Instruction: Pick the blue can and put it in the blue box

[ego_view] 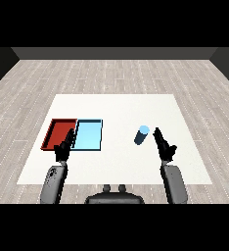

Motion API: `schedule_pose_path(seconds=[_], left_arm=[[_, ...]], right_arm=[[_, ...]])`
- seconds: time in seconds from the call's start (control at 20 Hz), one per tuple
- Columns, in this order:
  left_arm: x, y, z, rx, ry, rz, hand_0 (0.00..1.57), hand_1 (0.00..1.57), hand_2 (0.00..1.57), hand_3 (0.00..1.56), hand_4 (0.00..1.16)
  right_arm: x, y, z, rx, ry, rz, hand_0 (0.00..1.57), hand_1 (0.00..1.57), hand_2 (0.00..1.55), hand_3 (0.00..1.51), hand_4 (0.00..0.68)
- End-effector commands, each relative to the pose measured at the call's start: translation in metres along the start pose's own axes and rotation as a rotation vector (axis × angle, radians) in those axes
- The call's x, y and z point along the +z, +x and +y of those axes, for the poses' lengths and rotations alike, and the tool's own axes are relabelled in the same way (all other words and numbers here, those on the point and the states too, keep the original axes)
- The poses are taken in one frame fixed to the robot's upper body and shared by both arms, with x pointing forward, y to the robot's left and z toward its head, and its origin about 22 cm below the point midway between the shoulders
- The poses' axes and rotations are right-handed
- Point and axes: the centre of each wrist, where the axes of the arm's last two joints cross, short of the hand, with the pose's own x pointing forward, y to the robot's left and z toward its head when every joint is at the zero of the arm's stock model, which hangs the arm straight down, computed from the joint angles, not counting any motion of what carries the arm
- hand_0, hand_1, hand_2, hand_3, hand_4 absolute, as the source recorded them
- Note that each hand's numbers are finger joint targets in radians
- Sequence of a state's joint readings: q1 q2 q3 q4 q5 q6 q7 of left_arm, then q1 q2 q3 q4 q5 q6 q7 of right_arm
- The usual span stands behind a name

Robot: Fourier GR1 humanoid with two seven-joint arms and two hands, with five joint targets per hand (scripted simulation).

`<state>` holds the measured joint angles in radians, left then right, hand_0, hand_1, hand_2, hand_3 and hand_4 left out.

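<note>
Standing on the white table (116, 105), right of the middle, the blue can (141, 135) is upright, its light blue top facing up. Nothing holds it. The right hand (163, 144) is just beside the can, on its right and slightly nearer, with a small gap between them. Its fingers are straight and point to the far side, so the hand is open and has nothing in it. The grey right forearm (173, 184) comes up from the near right corner.

To the left of the can, well apart from it, lies the light blue tray (88, 136). The red tray (59, 133) lies directly on its left, and the two trays touch along one side. The left hand (64, 147) is over the near edge where the two trays meet. Its fingers are relaxed and mostly straight, holding nothing. The grey left forearm (54, 182) comes from the near left. Beyond the table, a pale wooden floor (111, 73) goes to the far side.
</note>
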<state>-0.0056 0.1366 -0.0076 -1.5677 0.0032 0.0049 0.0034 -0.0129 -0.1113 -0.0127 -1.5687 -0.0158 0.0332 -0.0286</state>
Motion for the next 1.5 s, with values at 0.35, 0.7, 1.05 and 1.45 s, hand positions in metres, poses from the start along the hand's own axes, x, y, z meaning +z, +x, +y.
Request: schedule_pose_path(seconds=[0.35,0.7,1.05,1.45], left_arm=[[-0.007,0.034,-0.010,0.154,0.023,-0.409,0.00,0.00,0.00,0.00,0.00],[0.006,-0.014,-0.008,0.223,0.025,-0.458,0.00,0.00,0.00,0.00,0.00],[0.002,-0.002,-0.026,0.228,0.005,-0.439,0.00,0.00,0.00,0.00,0.00],[-0.003,-0.013,-0.020,0.229,0.006,-0.425,0.00,0.00,0.00,0.00,0.00]], right_arm=[[-0.046,0.025,-0.042,-0.169,0.052,-0.258,0.00,0.00,0.00,0.00,0.000],[-0.053,-0.009,-0.084,-0.216,0.068,-0.302,0.00,0.00,0.00,0.00,0.000],[-0.055,-0.013,-0.089,-0.213,0.075,-0.273,0.00,0.00,0.00,0.00,0.000],[-0.073,-0.019,-0.100,-0.247,0.065,-0.234,0.00,0.00,0.00,0.00,0.000]])
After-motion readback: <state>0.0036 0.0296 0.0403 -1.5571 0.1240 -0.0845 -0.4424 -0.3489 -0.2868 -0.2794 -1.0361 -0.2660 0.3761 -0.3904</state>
